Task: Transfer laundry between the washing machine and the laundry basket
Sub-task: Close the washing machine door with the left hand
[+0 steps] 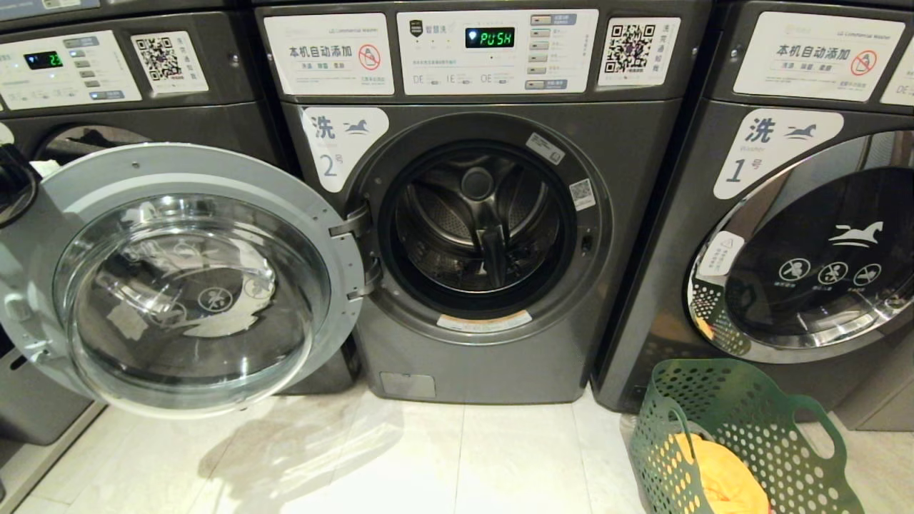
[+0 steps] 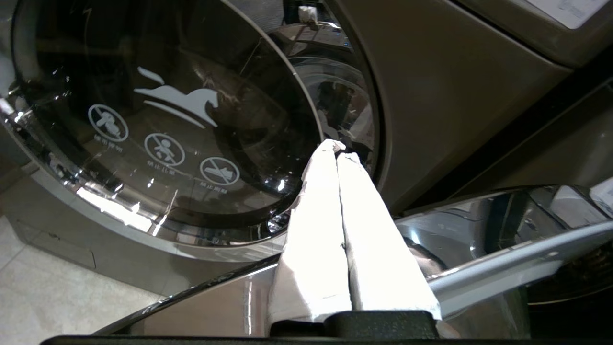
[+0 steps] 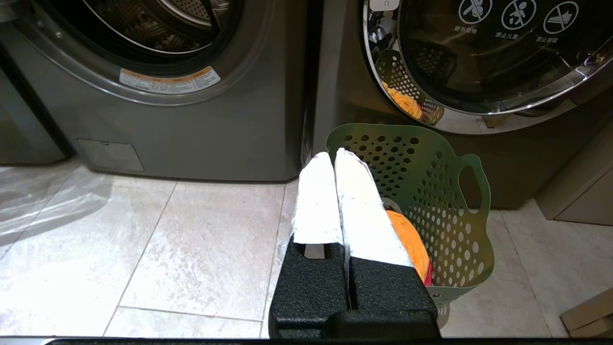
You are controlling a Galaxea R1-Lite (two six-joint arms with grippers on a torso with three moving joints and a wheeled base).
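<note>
The washing machine (image 1: 628, 214) marked "2" stands in the middle. Its round glass door (image 1: 193, 278) is swung wide open to the left, and no cloth shows in the dark drum (image 1: 478, 221). At the lower right the green laundry basket (image 1: 742, 421) holds orange-yellow laundry (image 1: 721, 475). In the right wrist view a strip of red cloth (image 3: 427, 275) lies under the orange piece (image 3: 407, 239). My left gripper (image 2: 339, 153) is shut and empty, just behind the open door's chrome rim (image 2: 479, 230). My right gripper (image 3: 331, 154) is shut and empty, above the floor beside the basket (image 3: 431, 191).
Washer "1" (image 1: 807, 235) stands closed on the right, directly behind the basket. A third washer (image 1: 78, 78) stands on the left, partly covered by the open door. Pale floor tiles (image 1: 428, 457) lie in front of the machines. A dark part of my left arm (image 1: 11, 185) shows at the far left edge.
</note>
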